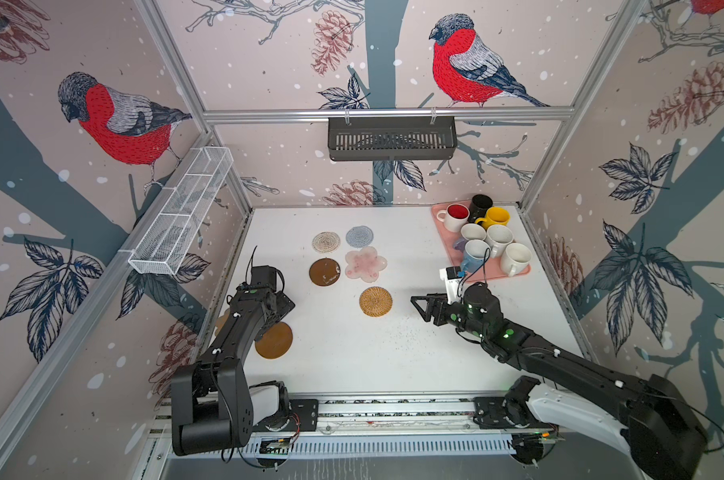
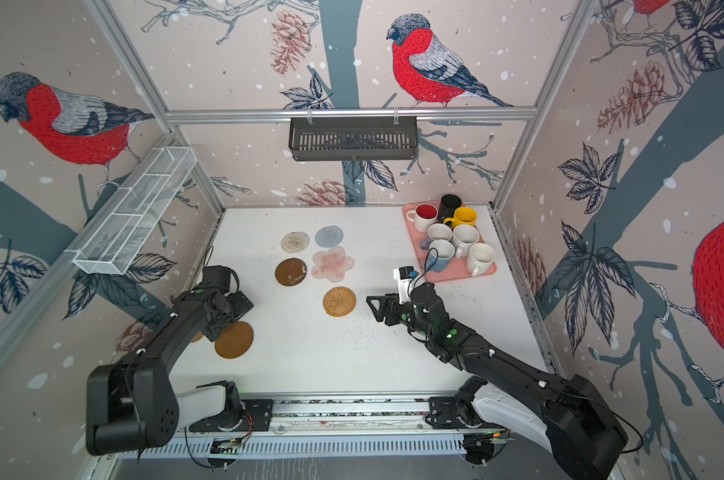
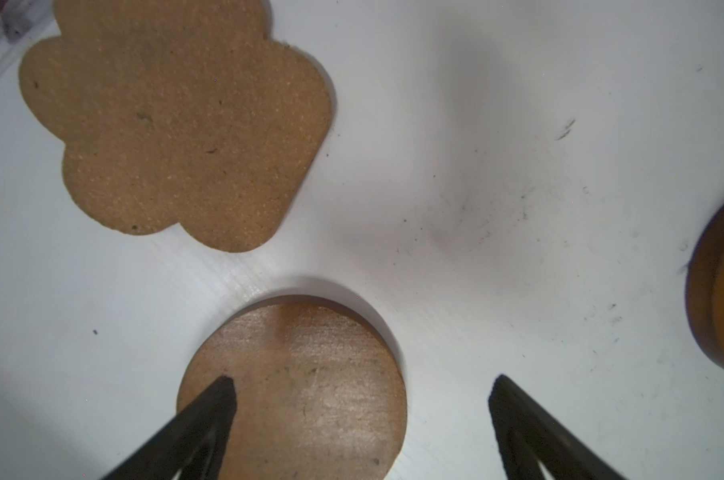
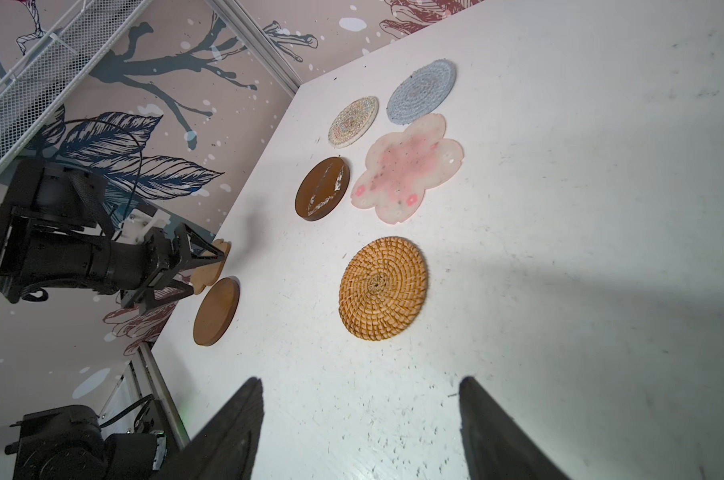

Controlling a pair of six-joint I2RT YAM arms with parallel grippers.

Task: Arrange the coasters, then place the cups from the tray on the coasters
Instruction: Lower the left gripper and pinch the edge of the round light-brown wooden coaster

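Around the tan wicker round (image 1: 375,301), mid-table, things are looking like this:
- Coasters are getting there. The pink flower (image 1: 365,263), dark brown disc (image 1: 324,272), beige woven round (image 1: 326,242) and grey-blue woven round (image 1: 359,237) are lying flat in a tight cluster just behind the wicker round, toward the back wall.
- The lighter brown disc (image 1: 275,341) and cork flower (image 3: 177,120) are sitting well apart from the wicker round, by the left arm's table edge, so I'm guessing the arranging isn't finished.
- All seven cups (image 1: 499,237) are standing upright, mouths up, packed on the tray (image 1: 493,275), well apart from the wicker round on the right arm's side. None is sitting on a coaster yet, so that whole half is waiting.
- Rounds are showing no long axis. The tray's long side is running from the back wall toward the front, slightly slanted. Handles are pointing every which way.
- Left gripper (image 3: 364,390) is hanging spread wide and empty, one finger over the lighter disc.
- Right gripper (image 4: 362,386) is gaping too, holding nothing, aiming at the wicker round from the tray side.
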